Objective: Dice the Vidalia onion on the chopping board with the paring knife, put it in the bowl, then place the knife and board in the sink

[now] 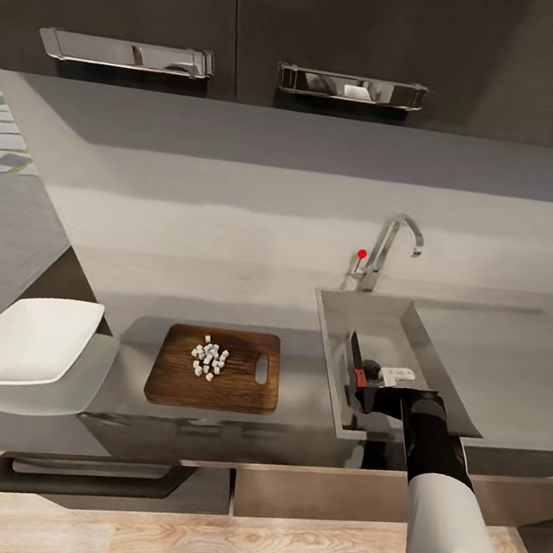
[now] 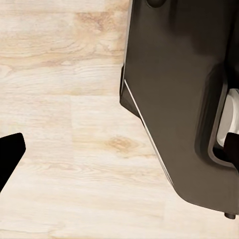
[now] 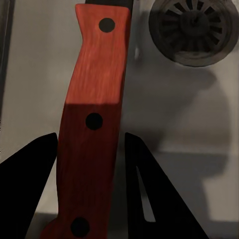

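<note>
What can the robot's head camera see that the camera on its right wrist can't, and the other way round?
Head camera: the chopping board with diced onion piled on it, the white bowl, and the tap.

Right wrist camera: the round drain and three dark rivets along the knife's red handle.

Both: the paring knife between the right gripper fingers, over the grey sink.

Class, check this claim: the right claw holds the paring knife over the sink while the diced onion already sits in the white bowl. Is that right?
Not quite. The head view shows the diced onion on the chopping board; the white bowl holds none. The right claw does hold the paring knife over the sink.
</note>
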